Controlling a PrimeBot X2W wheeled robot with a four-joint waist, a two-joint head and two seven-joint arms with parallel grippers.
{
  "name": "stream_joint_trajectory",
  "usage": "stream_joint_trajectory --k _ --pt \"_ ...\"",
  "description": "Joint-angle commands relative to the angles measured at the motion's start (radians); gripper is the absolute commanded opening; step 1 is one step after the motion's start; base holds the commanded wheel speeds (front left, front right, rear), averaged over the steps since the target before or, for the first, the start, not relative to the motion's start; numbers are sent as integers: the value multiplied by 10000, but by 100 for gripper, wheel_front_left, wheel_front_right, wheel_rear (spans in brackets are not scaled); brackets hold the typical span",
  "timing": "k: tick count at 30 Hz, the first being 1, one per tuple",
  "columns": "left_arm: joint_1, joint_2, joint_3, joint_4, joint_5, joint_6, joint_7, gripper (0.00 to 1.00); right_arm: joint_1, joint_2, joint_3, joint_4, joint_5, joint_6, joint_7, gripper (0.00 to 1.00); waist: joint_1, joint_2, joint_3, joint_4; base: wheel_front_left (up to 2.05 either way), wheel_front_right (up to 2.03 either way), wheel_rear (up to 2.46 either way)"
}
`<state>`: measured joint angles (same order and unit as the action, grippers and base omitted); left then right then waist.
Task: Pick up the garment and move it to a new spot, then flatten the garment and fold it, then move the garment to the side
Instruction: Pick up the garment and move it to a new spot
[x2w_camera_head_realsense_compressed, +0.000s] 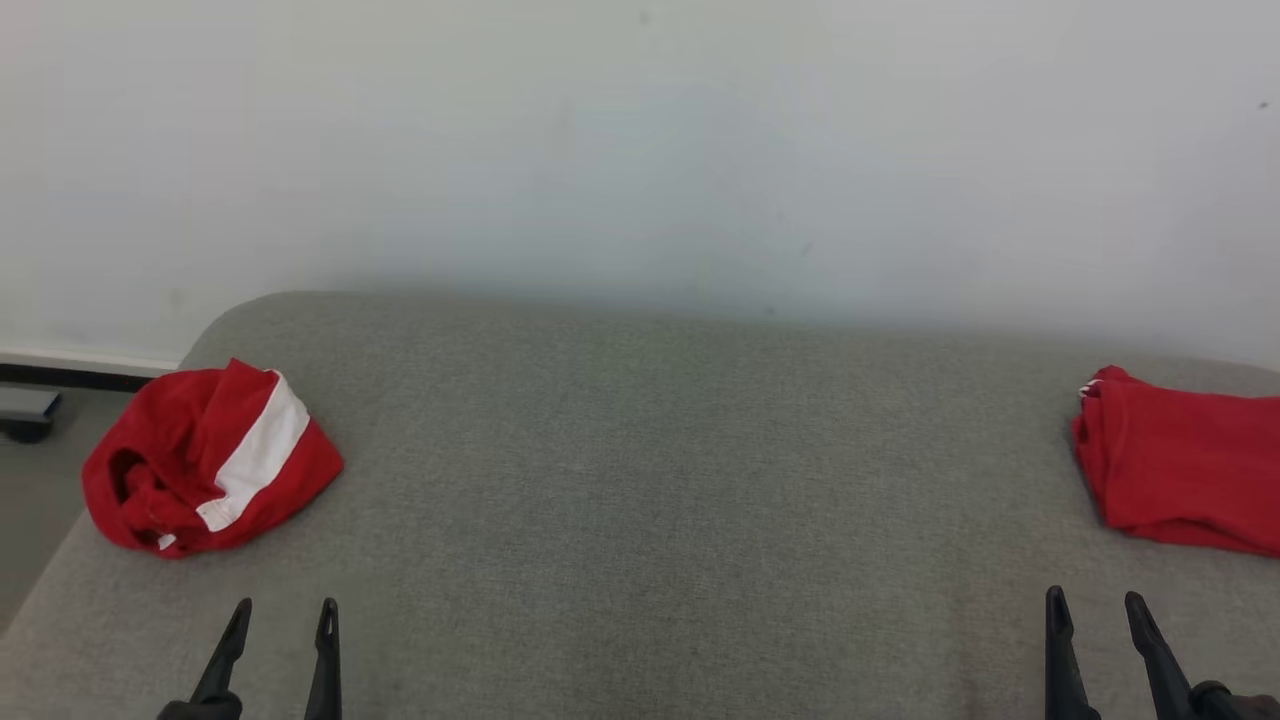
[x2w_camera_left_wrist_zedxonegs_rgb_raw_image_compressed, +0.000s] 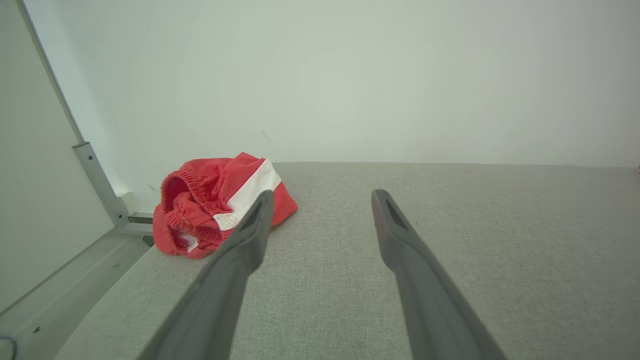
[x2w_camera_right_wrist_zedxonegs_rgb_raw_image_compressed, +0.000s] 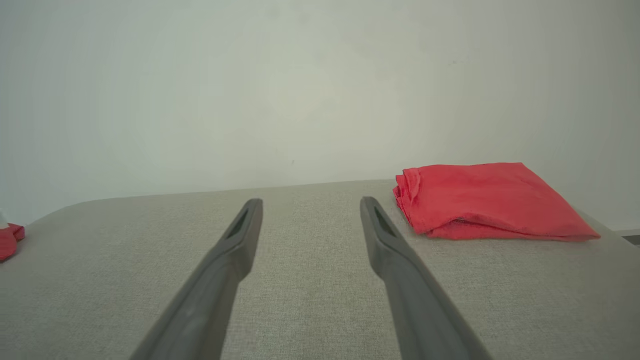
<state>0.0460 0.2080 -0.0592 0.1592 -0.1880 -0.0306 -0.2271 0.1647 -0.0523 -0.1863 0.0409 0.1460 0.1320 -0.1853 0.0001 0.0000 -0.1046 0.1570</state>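
A crumpled red garment (x2w_camera_head_realsense_compressed: 205, 460) with a white stripe lies bunched at the left end of the grey padded surface (x2w_camera_head_realsense_compressed: 660, 500); in the left wrist view the garment (x2w_camera_left_wrist_zedxonegs_rgb_raw_image_compressed: 215, 207) shows an elastic waistband and sits ahead and left of the fingers. My left gripper (x2w_camera_head_realsense_compressed: 285, 610) (x2w_camera_left_wrist_zedxonegs_rgb_raw_image_compressed: 320, 197) hovers open and empty near the front edge, just short of the garment. My right gripper (x2w_camera_head_realsense_compressed: 1095, 605) (x2w_camera_right_wrist_zedxonegs_rgb_raw_image_compressed: 310, 202) is open and empty at the front right. A tiny corner of the crumpled garment (x2w_camera_right_wrist_zedxonegs_rgb_raw_image_compressed: 7, 240) peeks in at the right wrist view's left edge.
A neatly folded red cloth (x2w_camera_head_realsense_compressed: 1185, 465) (x2w_camera_right_wrist_zedxonegs_rgb_raw_image_compressed: 487, 200) rests at the right end of the surface, just beyond my right gripper. A pale wall (x2w_camera_head_realsense_compressed: 640, 150) rises behind. Left of the surface is floor with a metal frame post (x2w_camera_left_wrist_zedxonegs_rgb_raw_image_compressed: 97, 182).
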Motion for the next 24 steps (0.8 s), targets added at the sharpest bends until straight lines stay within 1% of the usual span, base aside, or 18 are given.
stream_joint_trajectory --k 1,6,7,8,15,18,24 --pt "-108 99 47 31 -97 51 59 100 73 30 29 90 137 -21 -85 100 -1 0 133 752 0 0 0" --pt "-138 213 75 8 -147 82 162 100 31 32 18 289 289 -21 -214 100 -1 0 272 1769 0 0 0" --pt "-127 234 108 11 -178 107 159 100 -7 31 46 323 295 -21 -228 100 -1 0 298 1942 0 0 0" --pt "-127 234 108 11 -178 107 159 100 -7 31 46 323 295 -21 -228 100 -1 0 298 1942 0 0 0" --pt "-159 273 257 3 -297 252 171 100 -179 31 154 566 363 -21 -329 100 -1 0 431 3194 0 0 0" --pt "19 197 418 -207 -381 457 143 100 -428 33 363 602 255 -21 -271 100 -1 0 602 3418 0 0 0" --pt "355 81 750 -606 -597 825 -14 100 -1007 27 762 824 68 -21 -129 100 -1 0 897 3616 0 0 0"
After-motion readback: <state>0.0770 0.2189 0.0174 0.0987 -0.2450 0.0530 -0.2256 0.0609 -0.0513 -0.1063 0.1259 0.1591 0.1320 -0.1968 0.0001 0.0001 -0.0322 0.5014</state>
